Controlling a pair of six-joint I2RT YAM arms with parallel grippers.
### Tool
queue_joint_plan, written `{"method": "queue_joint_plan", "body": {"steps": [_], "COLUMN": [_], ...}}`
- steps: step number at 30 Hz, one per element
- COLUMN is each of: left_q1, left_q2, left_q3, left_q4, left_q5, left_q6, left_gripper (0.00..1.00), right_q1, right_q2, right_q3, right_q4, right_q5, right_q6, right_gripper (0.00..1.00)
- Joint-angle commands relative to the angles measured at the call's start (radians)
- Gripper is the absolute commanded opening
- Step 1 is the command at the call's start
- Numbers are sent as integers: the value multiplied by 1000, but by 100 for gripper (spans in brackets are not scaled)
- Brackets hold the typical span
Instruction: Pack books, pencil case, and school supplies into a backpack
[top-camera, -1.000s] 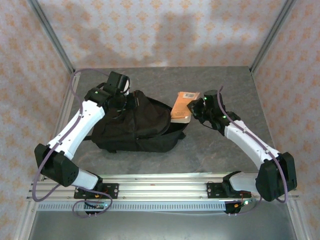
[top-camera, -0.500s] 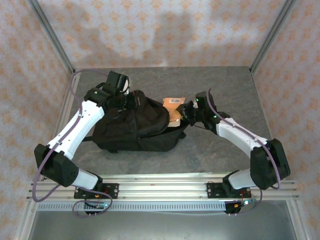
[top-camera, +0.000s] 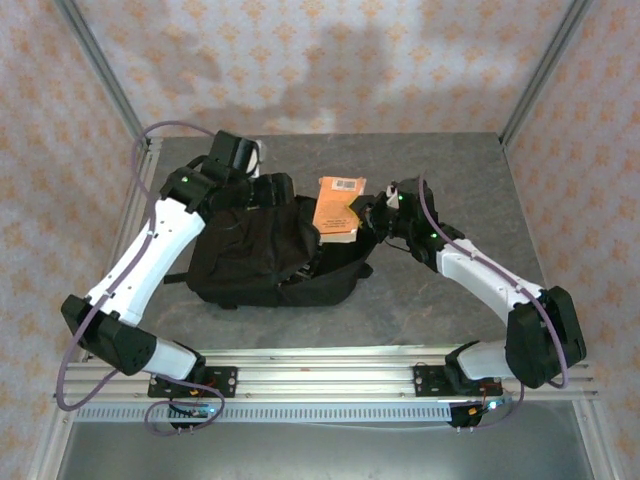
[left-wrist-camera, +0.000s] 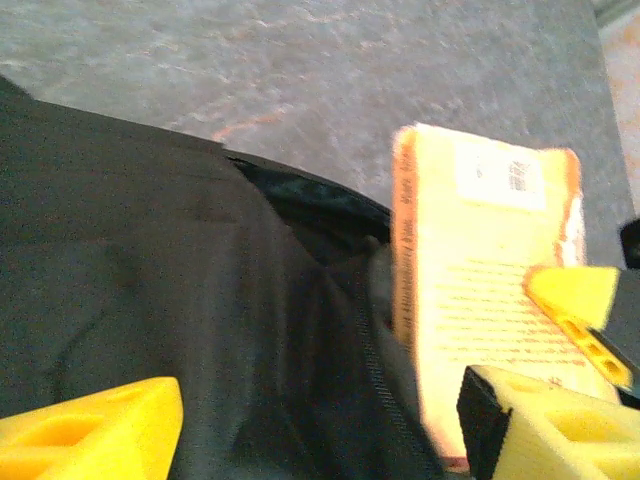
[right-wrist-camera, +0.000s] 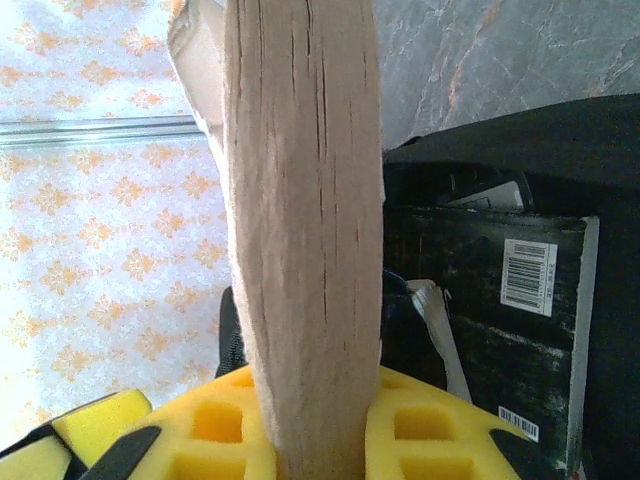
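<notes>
The surface (top-camera: 450, 170) is a grey slab with pale marbled veining, closed in at the back and sides by patterned walls and metal corner posts. One thing lies directly on it: the black fabric backpack (top-camera: 250, 255), left of centre, slumped and creased, its open mouth turned to the right. A dark strap trails from its near left corner onto the slab. An aluminium rail (top-camera: 330, 365) runs along the near edge.

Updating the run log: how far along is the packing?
Done: a dark barcoded book lies inside the large black fabric backpack. In hand: the right gripper clamps an orange paperback at the bag's mouth, the left gripper alongside, fingers spread. Left: seating it; other items' status can't be judged.
</notes>
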Motion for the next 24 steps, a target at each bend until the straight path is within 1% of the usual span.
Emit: {"method": "queue_joint_plan", "body": {"steps": [1, 5, 6, 13, 15, 17, 21, 22, 24], "left_q1": [-53, -79, -84, -86, -86, -87, -92, -93, -97], "left_q2": [52, 133, 146, 138, 122, 110, 129, 135, 145], "left_q3": [60, 106, 111, 67, 42, 16, 1, 0, -6], "left_q4": [-36, -81, -97, -151, -137, -104, -72, -73, -74], "left_q5": [-1, -21, -35, -88, -69, -16, 45, 49, 47], "left_q6": [-9, -56, -92, -226, -268, -300, -353, -360, -374], "left_gripper": [75, 72, 70, 57, 56, 56, 56, 56, 50], "right_q1": [19, 21, 21, 21, 22, 25, 26, 26, 26], "right_q2": [-39, -41, -43, -59, -58, -54, -57, -59, -62], "right_q3": [-7, -5, -4, -5, -5, -5, -7, -7, -6], "right_q4": [80, 68, 58, 25, 26, 26, 26, 25, 19], "right_q5": [-23, -19, -17, -1, -3, -3, -2, 0, 2], "right_q6": [-13, -22, -27, -50, -50, -50, -53, -53, -57], "right_gripper": [0, 0, 0, 0, 0, 0, 0, 0, 0]}}
